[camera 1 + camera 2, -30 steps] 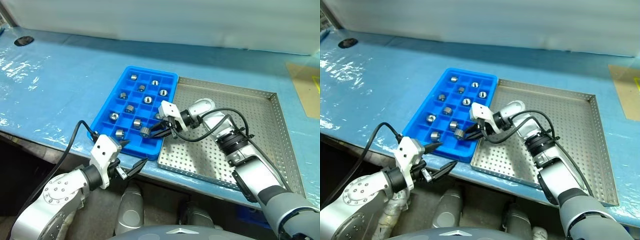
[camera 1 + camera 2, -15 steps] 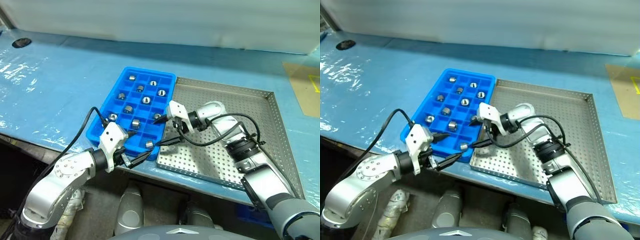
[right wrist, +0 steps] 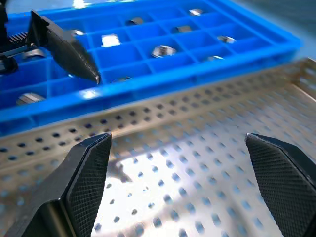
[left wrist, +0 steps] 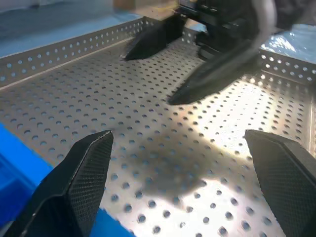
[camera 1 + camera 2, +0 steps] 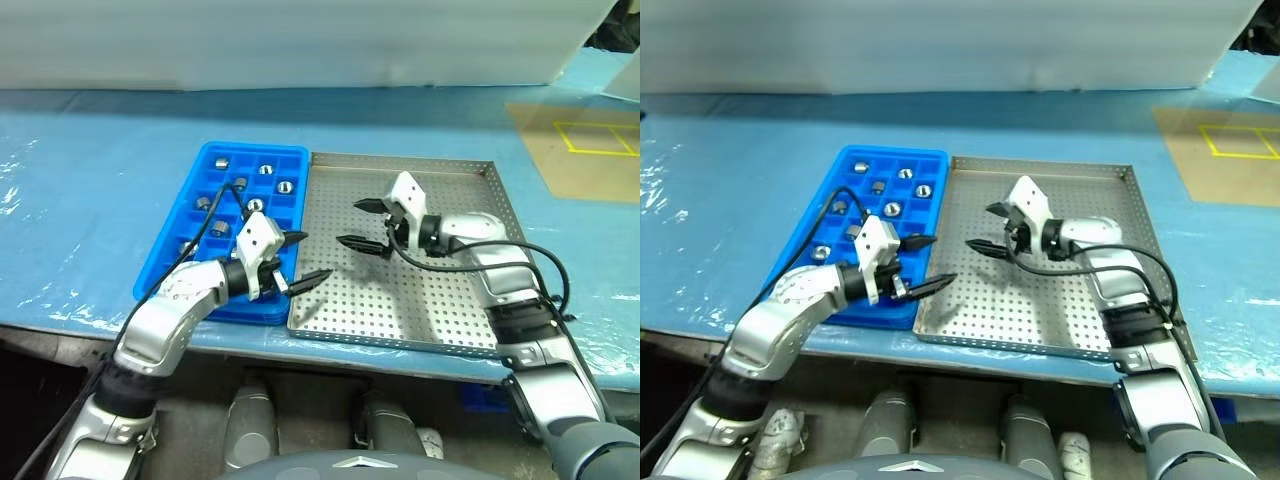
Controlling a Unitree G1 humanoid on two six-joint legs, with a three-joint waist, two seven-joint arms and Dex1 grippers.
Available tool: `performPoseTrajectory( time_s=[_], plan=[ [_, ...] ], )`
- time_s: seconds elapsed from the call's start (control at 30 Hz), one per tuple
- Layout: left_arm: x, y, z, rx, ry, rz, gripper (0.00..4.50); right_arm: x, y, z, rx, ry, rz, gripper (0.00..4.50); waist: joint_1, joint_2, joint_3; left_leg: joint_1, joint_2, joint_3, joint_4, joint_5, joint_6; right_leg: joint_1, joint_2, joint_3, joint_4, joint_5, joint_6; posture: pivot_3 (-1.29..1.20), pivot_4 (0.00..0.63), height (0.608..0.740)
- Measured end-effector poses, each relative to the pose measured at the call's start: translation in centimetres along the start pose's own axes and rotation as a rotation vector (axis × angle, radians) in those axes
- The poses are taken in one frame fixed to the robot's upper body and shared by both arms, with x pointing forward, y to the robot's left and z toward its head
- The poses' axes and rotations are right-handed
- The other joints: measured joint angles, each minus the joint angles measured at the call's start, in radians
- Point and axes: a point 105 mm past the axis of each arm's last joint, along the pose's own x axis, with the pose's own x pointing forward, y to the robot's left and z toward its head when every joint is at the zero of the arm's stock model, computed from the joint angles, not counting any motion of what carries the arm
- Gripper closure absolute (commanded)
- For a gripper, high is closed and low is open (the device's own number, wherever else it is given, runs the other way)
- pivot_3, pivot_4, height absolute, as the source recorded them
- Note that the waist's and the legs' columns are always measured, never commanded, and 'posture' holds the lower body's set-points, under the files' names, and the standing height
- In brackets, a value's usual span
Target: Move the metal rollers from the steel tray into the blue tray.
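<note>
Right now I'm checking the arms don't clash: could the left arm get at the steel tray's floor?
Probably yes: the left gripper hangs open at the steel tray's near-left corner, bare floor ahead; the right gripper is further in.

- You've got a long workbench wrapped in glossy blue plastic film (image 5: 90, 170), glare patches on it.
- White foam-like panel (image 5: 300, 40) runs along its far edge.
- Brown cardboard sheet with yellow tape square (image 5: 585, 150) sits far right.
</note>
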Motion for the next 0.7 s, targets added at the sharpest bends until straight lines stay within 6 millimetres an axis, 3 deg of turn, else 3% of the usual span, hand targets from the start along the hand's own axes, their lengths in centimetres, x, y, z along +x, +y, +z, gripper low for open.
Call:
performPoseTrajectory(
  time_s=[0.17,0.4,0.6,0.7],
  plan=[
    [1.7,2.0,0.0,0.024,-0.042,0.022,0.0,-2.9,-0.2,0.0,0.071,-0.049,-0.147,0.04,-0.055,0.0,0.0,0.002,0.0,0.002,0.0,-0.001,0.002,0.0,0.0,0.003,0.0,0.0,0.0,-0.33,0.15,0.74],
    [2.8,2.3,0.0,0.041,-0.095,0.012,0.0,-5.5,-0.8,-0.7,0.102,-0.055,-0.301,0.04,-0.088,0.0,0.0,0.004,0.0,0.004,0.0,-0.003,0.006,0.001,0.0,0.004,0.0,0.0,0.0,-0.33,0.15,0.74],
    [2.6,1.8,0.7,0.051,-0.156,0.002,0.0,-5.7,-0.7,-0.6,0.082,-0.086,-0.321,0.04,-0.093,-0.001,0.0,0.005,0.0,0.004,0.0,-0.003,0.006,0.001,0.0,0.004,0.0,0.0,0.0,-0.3,0.15,0.74],
    [2.4,1.9,0.8,0.073,-0.16,0.006,0.0,-4.9,-0.2,-0.2,0.042,-0.097,-0.29,0.04,-0.092,-0.001,0.0,0.004,0.0,0.004,0.0,-0.003,0.006,0.001,0.0,0.004,-0.001,0.0,0.0,-0.29,0.15,0.74]
  ],
)
